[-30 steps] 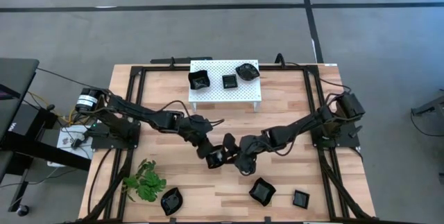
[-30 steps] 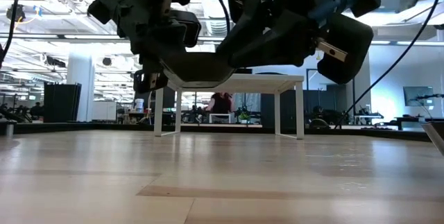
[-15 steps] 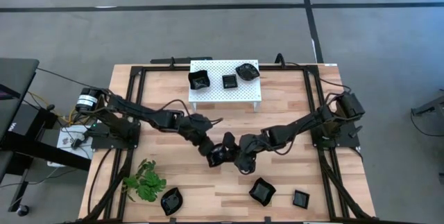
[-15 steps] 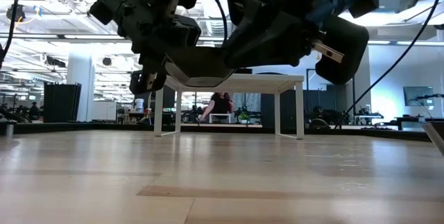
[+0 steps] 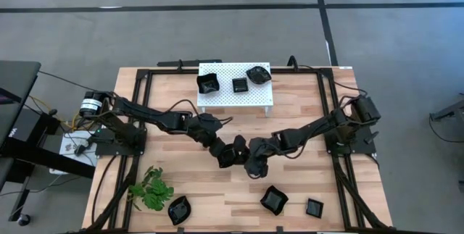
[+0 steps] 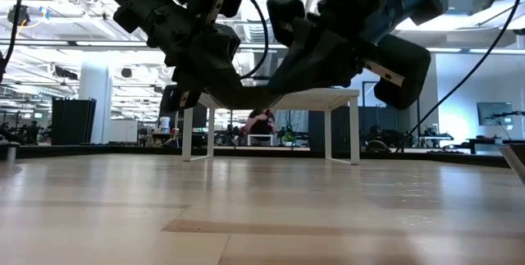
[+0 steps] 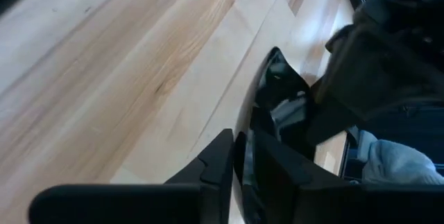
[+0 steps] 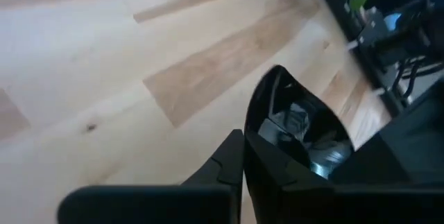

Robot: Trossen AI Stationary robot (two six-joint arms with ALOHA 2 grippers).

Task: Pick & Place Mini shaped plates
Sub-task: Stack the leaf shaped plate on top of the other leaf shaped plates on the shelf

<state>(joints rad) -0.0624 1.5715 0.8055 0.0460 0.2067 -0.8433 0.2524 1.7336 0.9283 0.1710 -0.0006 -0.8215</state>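
Above the middle of the pale wooden table (image 5: 304,118), the right gripper (image 5: 243,151) is clamped on the rim of a small glossy black dish (image 8: 291,123), held clear of the tabletop. The left gripper (image 5: 230,156) meets it from the opposite side, its fingers (image 7: 222,165) close about the same dish's other edge (image 7: 277,92); whether they grip it cannot be told. Nearer the table's front edge lie three more black dishes (image 5: 274,199), (image 5: 314,207), (image 5: 179,209) and a green leafy sprig (image 5: 151,187). Beyond the grippers, a white perforated platform (image 5: 225,96) carries three black dishes (image 5: 208,83), (image 5: 240,85), (image 5: 258,74).
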